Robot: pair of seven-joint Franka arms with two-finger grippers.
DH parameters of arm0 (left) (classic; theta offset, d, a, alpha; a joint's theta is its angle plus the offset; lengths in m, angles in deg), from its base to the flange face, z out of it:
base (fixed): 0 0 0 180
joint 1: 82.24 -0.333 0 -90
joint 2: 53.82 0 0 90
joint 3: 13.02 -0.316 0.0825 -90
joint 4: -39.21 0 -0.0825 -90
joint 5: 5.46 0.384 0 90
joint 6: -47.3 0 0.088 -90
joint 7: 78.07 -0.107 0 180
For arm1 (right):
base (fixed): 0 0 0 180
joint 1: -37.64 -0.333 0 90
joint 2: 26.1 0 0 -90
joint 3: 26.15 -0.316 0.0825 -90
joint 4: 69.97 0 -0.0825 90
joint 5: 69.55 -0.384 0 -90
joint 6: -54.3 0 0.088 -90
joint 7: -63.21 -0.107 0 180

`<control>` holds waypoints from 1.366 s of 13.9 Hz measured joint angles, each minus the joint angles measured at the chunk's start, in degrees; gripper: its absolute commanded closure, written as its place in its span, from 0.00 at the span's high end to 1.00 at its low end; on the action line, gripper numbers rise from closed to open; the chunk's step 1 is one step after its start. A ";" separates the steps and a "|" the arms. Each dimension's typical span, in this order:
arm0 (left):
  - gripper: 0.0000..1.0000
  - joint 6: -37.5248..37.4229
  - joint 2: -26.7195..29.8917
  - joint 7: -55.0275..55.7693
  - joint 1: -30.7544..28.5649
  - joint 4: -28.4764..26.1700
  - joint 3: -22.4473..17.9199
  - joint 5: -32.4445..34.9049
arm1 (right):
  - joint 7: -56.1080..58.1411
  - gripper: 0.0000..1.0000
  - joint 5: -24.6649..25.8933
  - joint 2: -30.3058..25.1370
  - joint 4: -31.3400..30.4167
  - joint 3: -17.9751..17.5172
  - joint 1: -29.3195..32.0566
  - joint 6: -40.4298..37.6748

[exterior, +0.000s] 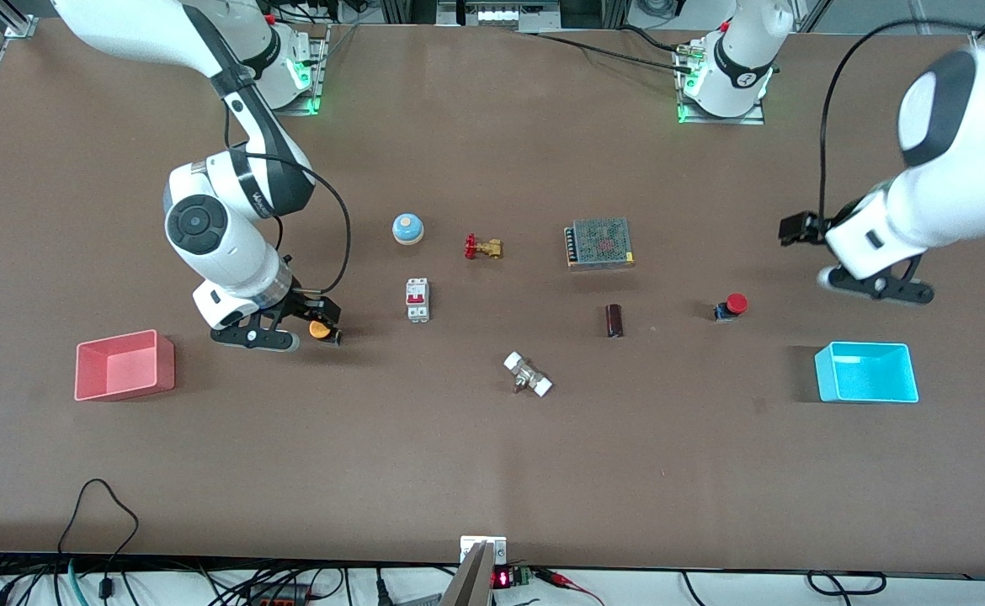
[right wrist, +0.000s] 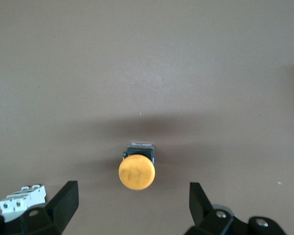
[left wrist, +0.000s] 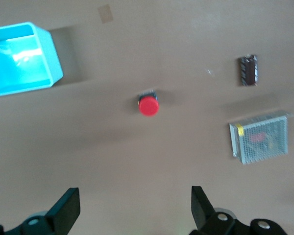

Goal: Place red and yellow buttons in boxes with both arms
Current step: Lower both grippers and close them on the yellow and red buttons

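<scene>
On right arm, perhaps "FRANKA" lettering (exterior: 258,200).

Red cap button (exterior: 736,304); orange-yellow cap button (exterior: 319,329); pink-red box (exterior: 125,364); cyan box (exterior: 866,372); brown table (exterior: 492,454).

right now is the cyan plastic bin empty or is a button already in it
Empty. The cyan-blue rectangular plastic bin shows only its bare floor, and the red-capped push-button sits on the table outside it.
</scene>
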 measured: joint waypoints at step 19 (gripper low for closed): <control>1.00 50.01 -12.87 6.71 0.46 -25.63 0.09 0.00 | -1.94 1.00 6.58 6.33 -1.29 0.13 0.03 6.94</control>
